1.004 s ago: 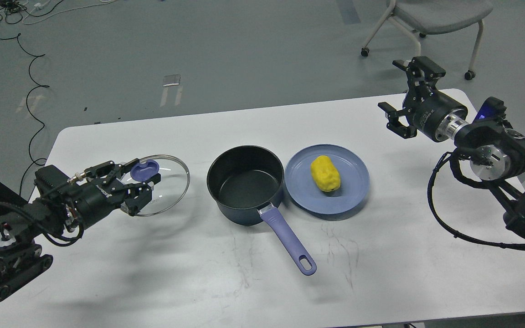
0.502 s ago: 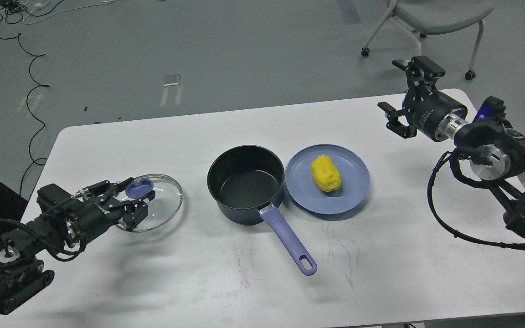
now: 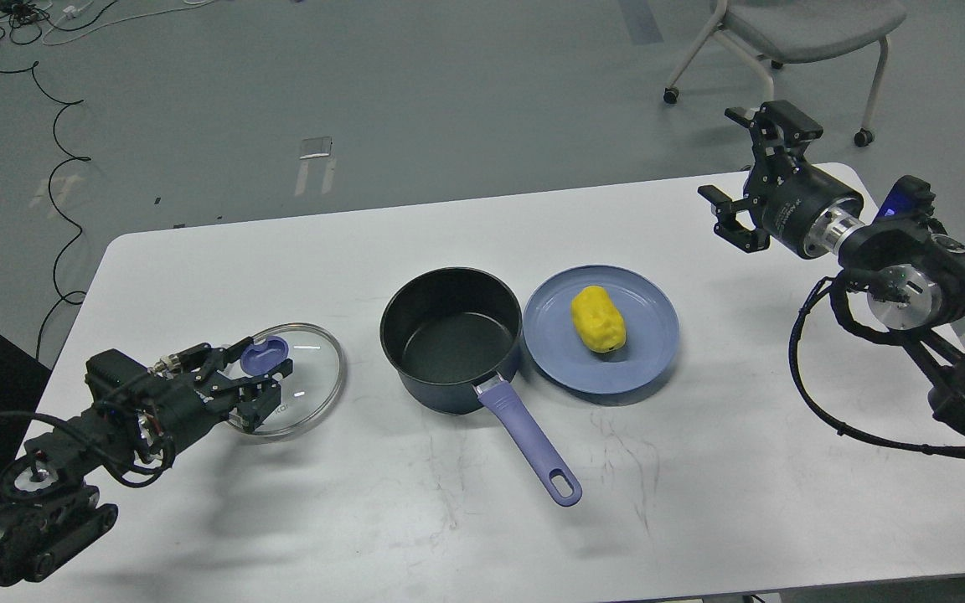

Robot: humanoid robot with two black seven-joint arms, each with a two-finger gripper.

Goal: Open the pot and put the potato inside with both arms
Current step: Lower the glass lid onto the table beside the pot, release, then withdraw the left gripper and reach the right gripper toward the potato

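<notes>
The dark navy pot (image 3: 451, 339) stands open in the middle of the table, its black inside empty and its lavender handle (image 3: 533, 444) pointing toward me. Its glass lid (image 3: 298, 381) lies low at the table to the left of the pot. My left gripper (image 3: 260, 373) is open at the lid's purple knob (image 3: 265, 354). The yellow potato (image 3: 598, 318) lies on a shallow blue plate (image 3: 650, 352) right of the pot. My right gripper (image 3: 742, 167) is open and empty, raised over the table's far right corner, well away from the potato.
The white table (image 3: 700, 469) is scuffed in front. Its far edge and rounded corners lie close behind the right gripper. A grey wheeled chair (image 3: 792, 33) stands on the floor beyond. Black cables (image 3: 55, 167) trail on the floor at the far left.
My left gripper has lowered the lid from a tilted, raised hold down to the table left of the pot. The right arm has barely shifted.
</notes>
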